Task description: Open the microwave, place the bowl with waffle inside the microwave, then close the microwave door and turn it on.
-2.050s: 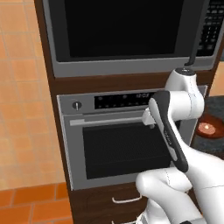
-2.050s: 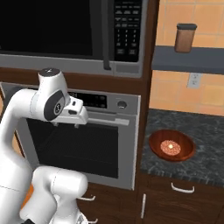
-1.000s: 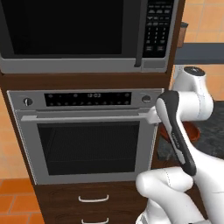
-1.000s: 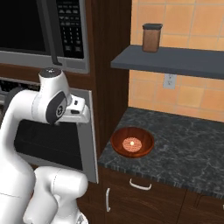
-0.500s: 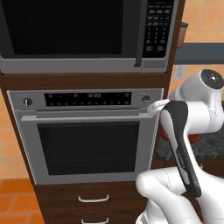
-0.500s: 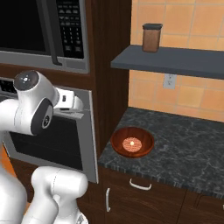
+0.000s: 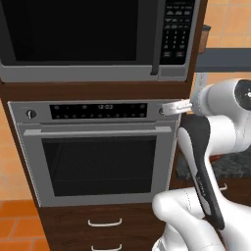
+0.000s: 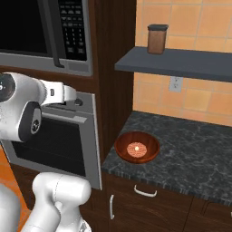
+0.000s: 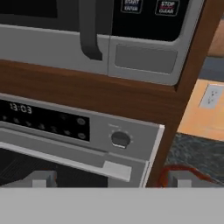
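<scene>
— Where does the microwave stand?
— It is built into the dark wood cabinet above the steel oven. The microwave door lies flush and closed, its dark bar handle running down beside the button keypad. In the hand view the lower end of that handle and the START and STOP keys sit at the top.

— And the bowl with waffle?
— It rests on the dark speckled counter, just right of the cabinet's side wall, near the counter's front edge. The tan waffle piece lies in its middle. A red sliver of its rim shows at the bottom of the hand view.

— What of the gripper?
— It is held in front of the oven's control panel, near the right-hand knob, well apart from the bowl. It holds nothing; how far apart its fingers stand cannot be told.

— Anything else?
— A brown jar stands on the grey shelf above the counter, with a wall outlet below it.
</scene>
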You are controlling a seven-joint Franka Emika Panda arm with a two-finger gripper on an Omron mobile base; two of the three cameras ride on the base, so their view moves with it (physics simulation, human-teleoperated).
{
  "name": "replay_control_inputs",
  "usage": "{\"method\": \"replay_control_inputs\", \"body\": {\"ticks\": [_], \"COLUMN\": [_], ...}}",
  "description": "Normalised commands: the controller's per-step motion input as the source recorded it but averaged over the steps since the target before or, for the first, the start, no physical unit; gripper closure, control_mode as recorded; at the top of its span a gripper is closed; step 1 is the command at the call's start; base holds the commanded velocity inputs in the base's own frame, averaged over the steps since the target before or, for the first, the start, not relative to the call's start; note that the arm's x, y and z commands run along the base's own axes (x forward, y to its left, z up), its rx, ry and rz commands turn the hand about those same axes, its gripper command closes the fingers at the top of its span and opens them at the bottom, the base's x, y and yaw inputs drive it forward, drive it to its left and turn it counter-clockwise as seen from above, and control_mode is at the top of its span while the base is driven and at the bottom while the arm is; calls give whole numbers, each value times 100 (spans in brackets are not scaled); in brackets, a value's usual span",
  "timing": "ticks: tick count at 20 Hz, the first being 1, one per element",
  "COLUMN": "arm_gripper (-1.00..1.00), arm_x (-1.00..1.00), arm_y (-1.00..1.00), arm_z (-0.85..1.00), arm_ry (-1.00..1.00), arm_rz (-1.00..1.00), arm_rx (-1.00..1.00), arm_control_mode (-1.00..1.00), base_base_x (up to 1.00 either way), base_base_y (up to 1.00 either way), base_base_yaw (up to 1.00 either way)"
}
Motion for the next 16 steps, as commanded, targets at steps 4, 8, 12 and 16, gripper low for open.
{"method": "replay_control_inputs", "body": {"ticks": [4, 8, 12, 16], "arm_gripper": [-100, -100, -100, -100], "arm_x": [-4, -1, -1, -2], "arm_y": [13, 21, 23, 33], "arm_z": [62, 73, 83, 72], "arm_ry": [-25, -11, 1, 1], "arm_rz": [-3, -5, -2, -2], "arm_rx": [0, -1, -2, 0], "arm_control_mode": [-100, -100, -100, -100], "base_base_x": [0, 0, 0, 0], "base_base_y": [0, 0, 0, 0], "base_base_yaw": [0, 0, 0, 0]}}
